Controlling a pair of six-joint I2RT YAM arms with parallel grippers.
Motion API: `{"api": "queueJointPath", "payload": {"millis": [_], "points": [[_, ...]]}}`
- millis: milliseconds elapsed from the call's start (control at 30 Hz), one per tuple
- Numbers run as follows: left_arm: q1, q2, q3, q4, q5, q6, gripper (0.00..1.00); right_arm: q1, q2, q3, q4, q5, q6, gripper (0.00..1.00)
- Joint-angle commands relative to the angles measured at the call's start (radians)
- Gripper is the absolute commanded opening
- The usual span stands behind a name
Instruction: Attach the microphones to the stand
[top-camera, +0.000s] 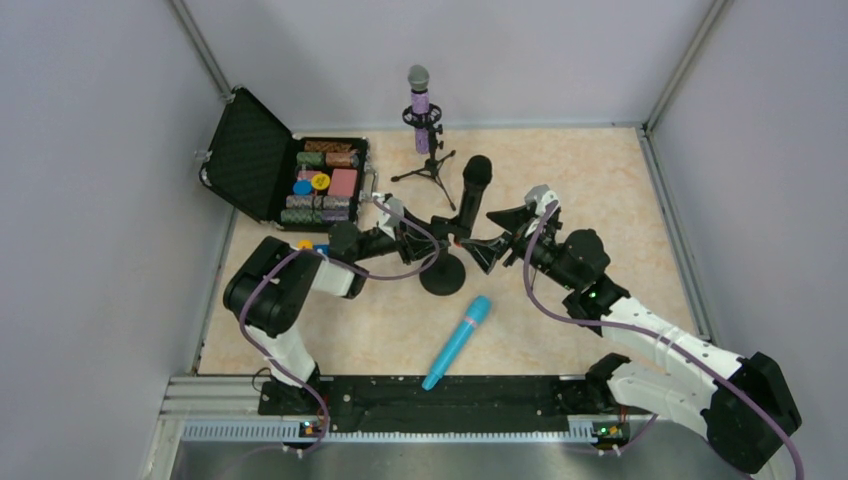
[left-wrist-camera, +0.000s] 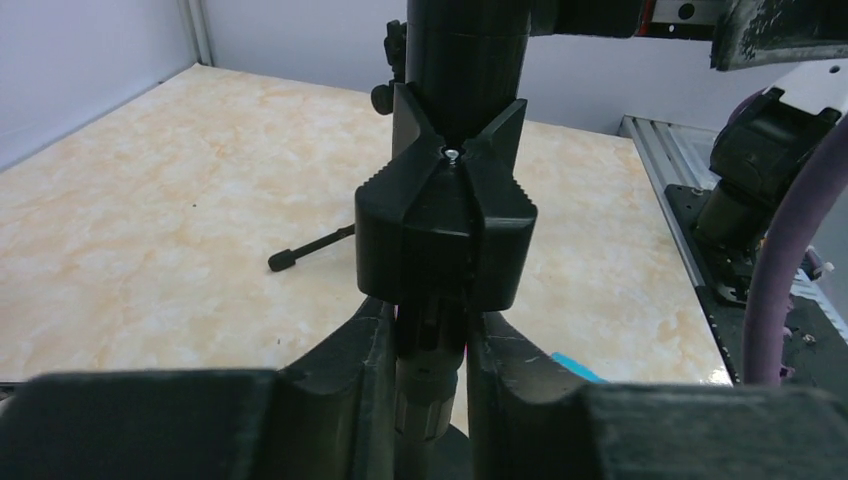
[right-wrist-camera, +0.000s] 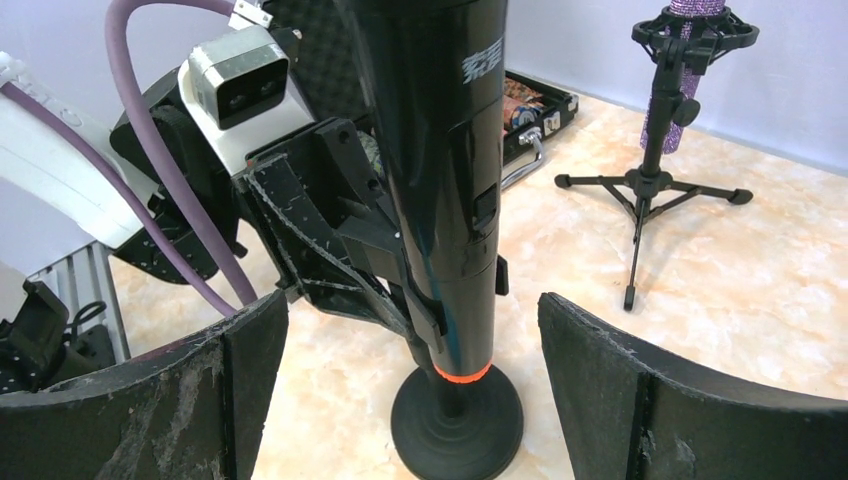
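The black microphone with an orange end ring stands upright in the clip of a round-based black stand. My left gripper is shut on the stand's stem just under the clip. My right gripper is open, its fingers on either side of the black microphone without touching it. The glittery purple microphone sits in a tripod stand at the back. The light blue microphone lies on the table near the front.
An open black case of poker chips lies at the back left, beside the left arm. The tripod's legs spread behind the round stand. Grey walls close in the table on three sides.
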Motion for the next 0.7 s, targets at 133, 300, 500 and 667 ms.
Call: {"api": "queueJointPath", "payload": {"millis": [133, 300, 500, 667], "points": [[-0.003, -0.006, 0.033, 0.122, 0.046, -0.026, 0.0, 0.015, -0.015, 0.012, -0.011, 0.011, -0.03, 0.93], [-0.003, -0.049, 0.029, 0.122, 0.024, -0.032, 0.0, 0.015, -0.042, -0.003, -0.048, 0.023, -0.073, 0.93], [-0.004, -0.134, 0.032, 0.106, -0.039, -0.05, 0.0, 0.015, -0.067, -0.049, -0.062, 0.021, -0.128, 0.92], [-0.021, -0.241, 0.075, -0.09, -0.061, 0.03, 0.0, 0.015, -0.057, -0.069, -0.047, -0.012, -0.153, 0.91]]}}
